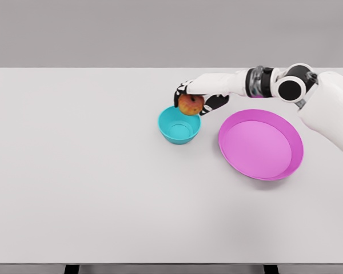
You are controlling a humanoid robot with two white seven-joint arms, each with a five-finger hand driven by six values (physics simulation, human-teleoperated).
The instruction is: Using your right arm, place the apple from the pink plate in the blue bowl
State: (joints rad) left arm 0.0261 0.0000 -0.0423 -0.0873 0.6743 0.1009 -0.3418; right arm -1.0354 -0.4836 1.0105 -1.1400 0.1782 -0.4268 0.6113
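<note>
From my seat, one white bench (103, 188) fills nearly the whole head view, pale and flat, with a grey wall behind it.

One arm in view, the right arm (308, 91). It comes in from the right edge, bulky white shell at the upper arm, black round joint at the elbow, then a slim white forearm reaching left across the far half of the bench. I see no left arm.

One pink plate (286, 165), round, shallow, raised rim, lying flat on the bench right of centre, under and in front of the forearm. Nothing lies in it.

One blue bowl (179, 127), really a teal-blue, small and round, upright on the bench just left of the plate, a narrow strip of bench between them. Its inside shows only its own colour.

One right hand (195, 98), white with black fingers (214, 104). The fingers are curled round the apple, gripping it: dark fingertips show at the apple's left and a dark finger wraps its right side.

One apple (190, 105), the smallest item. Round, mostly red-orange with a yellowish patch, whole as far as I can see. It is held in the air at the bowl's far rim, overlapping that rim in my view, not down inside the bowl. Whether it touches the rim I cannot tell from this angle.
</note>
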